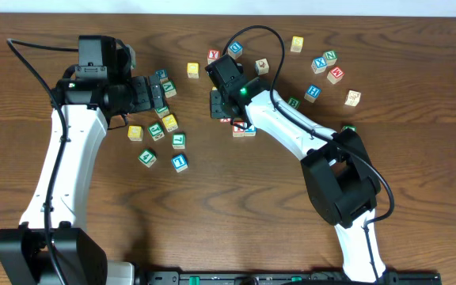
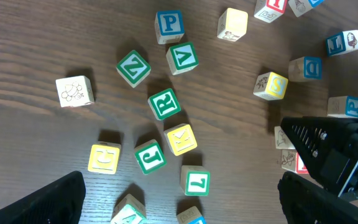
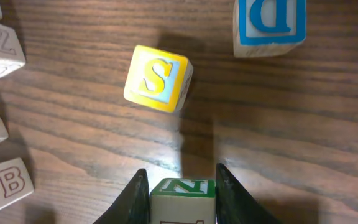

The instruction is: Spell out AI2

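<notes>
A green A block (image 1: pixel 147 157) and a blue I block (image 1: pixel 180 162) lie at the near side of the left cluster. Both show cut off at the bottom of the left wrist view: the A block (image 2: pixel 129 214) and the I block (image 2: pixel 191 218). I cannot pick out a block with a 2. My left gripper (image 1: pixel 153 95) hovers over the cluster, and in its wrist view (image 2: pixel 179 205) the fingers are wide open and empty. My right gripper (image 1: pixel 216 103) is shut on a green N block (image 3: pixel 183 198), held just above the table near a yellow S block (image 3: pixel 158 78).
Below the left gripper lie blocks P (image 2: pixel 168 25), Z (image 2: pixel 133 67), R (image 2: pixel 164 104), yellow K (image 2: pixel 180 138), J (image 2: pixel 149 155) and a yellow one (image 2: pixel 104 158). A blue D block (image 3: pixel 269 22) lies beyond the S. More blocks are scattered at the back right (image 1: pixel 327 67).
</notes>
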You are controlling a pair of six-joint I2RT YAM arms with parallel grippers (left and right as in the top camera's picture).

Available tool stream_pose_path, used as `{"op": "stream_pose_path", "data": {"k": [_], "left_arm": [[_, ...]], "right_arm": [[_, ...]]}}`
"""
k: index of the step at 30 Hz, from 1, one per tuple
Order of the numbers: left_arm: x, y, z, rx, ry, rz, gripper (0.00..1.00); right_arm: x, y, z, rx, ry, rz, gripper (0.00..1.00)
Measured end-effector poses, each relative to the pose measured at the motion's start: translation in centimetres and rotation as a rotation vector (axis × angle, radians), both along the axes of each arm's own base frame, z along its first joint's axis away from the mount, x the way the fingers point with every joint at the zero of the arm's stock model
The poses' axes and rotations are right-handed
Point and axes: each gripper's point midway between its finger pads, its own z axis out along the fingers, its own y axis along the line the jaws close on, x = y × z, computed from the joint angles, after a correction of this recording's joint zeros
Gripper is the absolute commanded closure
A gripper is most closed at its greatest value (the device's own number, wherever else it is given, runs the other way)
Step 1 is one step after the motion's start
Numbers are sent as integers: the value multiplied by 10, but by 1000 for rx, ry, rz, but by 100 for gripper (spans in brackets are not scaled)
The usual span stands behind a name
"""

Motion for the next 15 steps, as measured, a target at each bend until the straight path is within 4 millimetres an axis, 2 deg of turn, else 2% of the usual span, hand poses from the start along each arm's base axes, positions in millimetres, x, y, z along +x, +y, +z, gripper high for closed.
{"op": "stream_pose_path", "data": {"k": [15], "left_arm": [[0,0,0,0,0,0,2]], "right_arm": [[-22,2,-8,30,115,11,78]]}}
